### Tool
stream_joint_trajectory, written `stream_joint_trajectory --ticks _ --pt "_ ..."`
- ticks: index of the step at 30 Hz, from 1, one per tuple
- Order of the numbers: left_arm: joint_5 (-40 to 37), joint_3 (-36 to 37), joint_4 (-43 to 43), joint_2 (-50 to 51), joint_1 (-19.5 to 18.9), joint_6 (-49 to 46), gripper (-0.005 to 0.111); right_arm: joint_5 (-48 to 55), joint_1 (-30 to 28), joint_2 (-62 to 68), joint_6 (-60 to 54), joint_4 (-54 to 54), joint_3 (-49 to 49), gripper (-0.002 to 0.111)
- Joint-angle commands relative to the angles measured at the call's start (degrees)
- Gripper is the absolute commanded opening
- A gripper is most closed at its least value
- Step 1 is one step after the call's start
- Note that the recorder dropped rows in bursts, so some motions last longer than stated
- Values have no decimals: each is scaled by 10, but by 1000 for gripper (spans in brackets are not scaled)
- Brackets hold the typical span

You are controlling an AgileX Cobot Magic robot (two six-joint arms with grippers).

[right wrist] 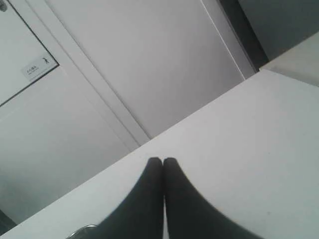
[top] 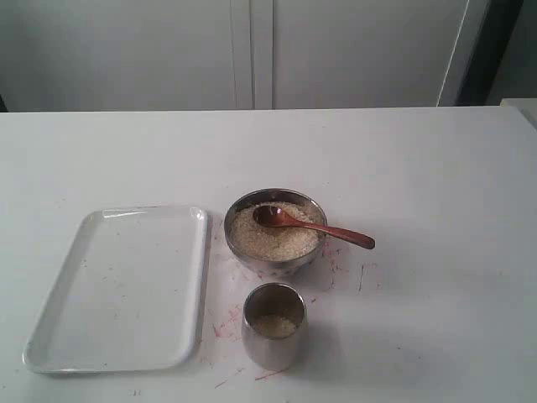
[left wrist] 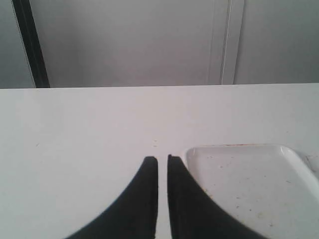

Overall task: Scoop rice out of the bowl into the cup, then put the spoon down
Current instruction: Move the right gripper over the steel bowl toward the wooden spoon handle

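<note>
The steel bowl (top: 278, 266) stands mid-table, filled with pale rice (top: 270, 238). The dark wooden spoon (top: 322, 227) rests in it, head on the rice, handle sticking out over the right rim. Just in front stands the steel cup (top: 272, 346) with a little rice (top: 275, 325) at its bottom. Neither arm shows in the exterior view. My left gripper (left wrist: 162, 158) is shut with only a thin slit between its fingers, holding nothing, over bare table beside the tray's corner. My right gripper (right wrist: 163, 159) is shut and empty; a sliver of steel rim (right wrist: 82, 230) shows at the frame's edge.
A white rectangular tray (top: 126, 285) lies left of the bowl and cup; its corner (left wrist: 249, 179) appears in the left wrist view. Reddish scuff marks dot the white table around the bowl. Pale cabinet doors stand behind the table.
</note>
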State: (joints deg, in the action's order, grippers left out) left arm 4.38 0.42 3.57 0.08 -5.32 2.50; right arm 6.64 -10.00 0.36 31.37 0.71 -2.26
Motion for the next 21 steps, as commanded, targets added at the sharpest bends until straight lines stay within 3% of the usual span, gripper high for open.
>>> stream_joint_trajectory --ticks 1,5,15,21 --pt "2 -4 3 -1 4 3 14 58 2 1 13 -3 -48 0" --pt "2 -4 3 -1 4 3 14 118 2 54 -19 -3 -108 0" --pt "2 -4 3 -1 4 3 14 307 2 293 -238 3 -339 0" --pt "2 -4 3 -1 4 3 14 357 44 432 -392 168 -449 0"
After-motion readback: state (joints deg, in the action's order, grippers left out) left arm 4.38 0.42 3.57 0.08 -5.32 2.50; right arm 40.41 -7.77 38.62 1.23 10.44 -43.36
